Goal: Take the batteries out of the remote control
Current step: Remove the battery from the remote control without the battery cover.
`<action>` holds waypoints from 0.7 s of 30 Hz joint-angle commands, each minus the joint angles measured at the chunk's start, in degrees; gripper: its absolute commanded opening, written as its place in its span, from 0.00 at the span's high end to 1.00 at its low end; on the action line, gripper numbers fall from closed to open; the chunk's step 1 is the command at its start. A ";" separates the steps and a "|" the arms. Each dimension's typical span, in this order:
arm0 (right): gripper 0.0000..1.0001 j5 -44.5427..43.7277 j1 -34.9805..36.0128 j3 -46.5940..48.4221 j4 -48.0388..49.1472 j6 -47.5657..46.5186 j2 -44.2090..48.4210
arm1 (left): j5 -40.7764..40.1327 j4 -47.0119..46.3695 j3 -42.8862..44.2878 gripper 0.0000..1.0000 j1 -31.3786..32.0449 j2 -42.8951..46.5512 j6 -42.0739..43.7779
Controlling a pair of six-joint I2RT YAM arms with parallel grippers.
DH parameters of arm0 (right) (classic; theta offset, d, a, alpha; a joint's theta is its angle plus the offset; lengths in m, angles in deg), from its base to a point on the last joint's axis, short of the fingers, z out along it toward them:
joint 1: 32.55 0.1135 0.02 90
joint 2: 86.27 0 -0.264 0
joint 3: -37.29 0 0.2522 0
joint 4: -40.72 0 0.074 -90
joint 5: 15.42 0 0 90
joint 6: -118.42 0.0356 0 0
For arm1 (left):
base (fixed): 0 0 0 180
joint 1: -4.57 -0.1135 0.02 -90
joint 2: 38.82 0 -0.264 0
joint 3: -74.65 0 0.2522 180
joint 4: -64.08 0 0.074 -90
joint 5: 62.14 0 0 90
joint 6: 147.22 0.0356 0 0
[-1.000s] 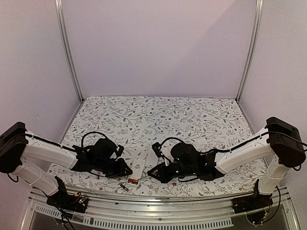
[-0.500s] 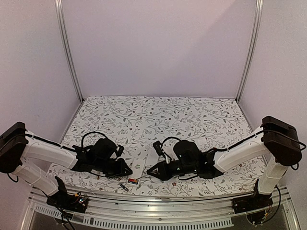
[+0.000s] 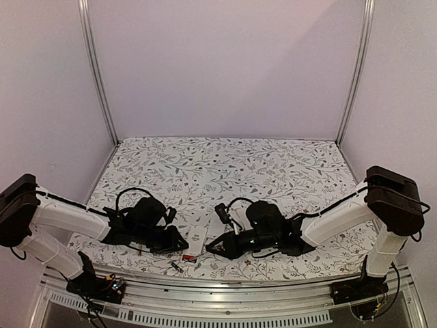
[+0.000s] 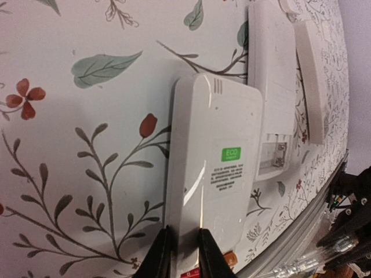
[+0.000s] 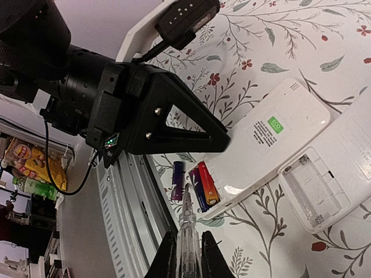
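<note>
Batteries [image 5: 204,184] in remote [image 5: 266,139]; left claw [image 4: 184,258] clamps remote, right claw [image 5: 186,258] grips pen tool [image 5: 186,229]; second remote [image 5: 348,156] beside.

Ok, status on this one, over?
Left tool clamps remote. Right tool grips slim pick, tip near batteries: two in bay, one loose beside. Second remote alongside, not blocking.

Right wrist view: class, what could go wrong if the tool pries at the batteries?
The purple battery lies outside the remote near the table's edge; a nudge from the tool might roll it off. The left gripper pinches the remote only at one edge, so prying could twist it loose.
</note>
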 commanded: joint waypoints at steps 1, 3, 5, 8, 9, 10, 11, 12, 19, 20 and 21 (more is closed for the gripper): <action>1.00 -1.28 -0.47 -0.95 0.11 0.66 -1.26 | 1.86 1.75 -1.00 0.84 1.47 -0.95 -0.04; 1.00 -3.18 -0.43 -1.55 -0.64 0.47 -0.15 | 1.78 1.81 -1.00 0.84 1.45 -0.88 -0.06; 1.00 -5.00 -0.47 -2.22 -1.94 0.14 1.07 | 1.80 1.75 -1.02 0.84 1.48 -0.84 -0.12; 1.00 -6.61 -0.47 -2.92 -3.53 -0.32 3.03 | 1.76 1.81 -1.00 0.84 1.47 -0.87 -0.14; 1.00 -7.01 -0.47 -3.03 -3.88 -0.37 3.56 | 1.78 1.77 -1.04 0.84 1.48 -0.94 -0.17; 1.00 -7.34 -0.47 -3.16 -4.34 -0.50 3.80 | 1.78 1.77 -1.00 0.84 1.47 -0.96 -0.13; 1.00 -7.61 -0.47 -3.29 -4.60 -0.54 4.28 | 1.78 1.80 -1.00 0.84 1.51 -0.96 -0.15; 1.00 -7.97 -0.47 -3.52 -4.80 -0.59 4.80 | 1.78 1.80 -1.00 0.84 1.54 -0.89 -0.13; 1.00 -9.53 -0.47 -3.67 -6.28 -1.66 8.37 | 1.80 1.76 -1.00 0.84 1.48 -0.87 -0.14; 1.00 -9.72 -0.47 -3.67 -6.27 -1.69 8.72 | 1.78 1.83 -1.00 0.84 1.47 -0.87 -0.13; 1.00 -9.83 -0.47 -3.67 -6.48 -1.76 8.86 | 1.82 1.87 -1.00 0.84 1.50 -0.87 -0.15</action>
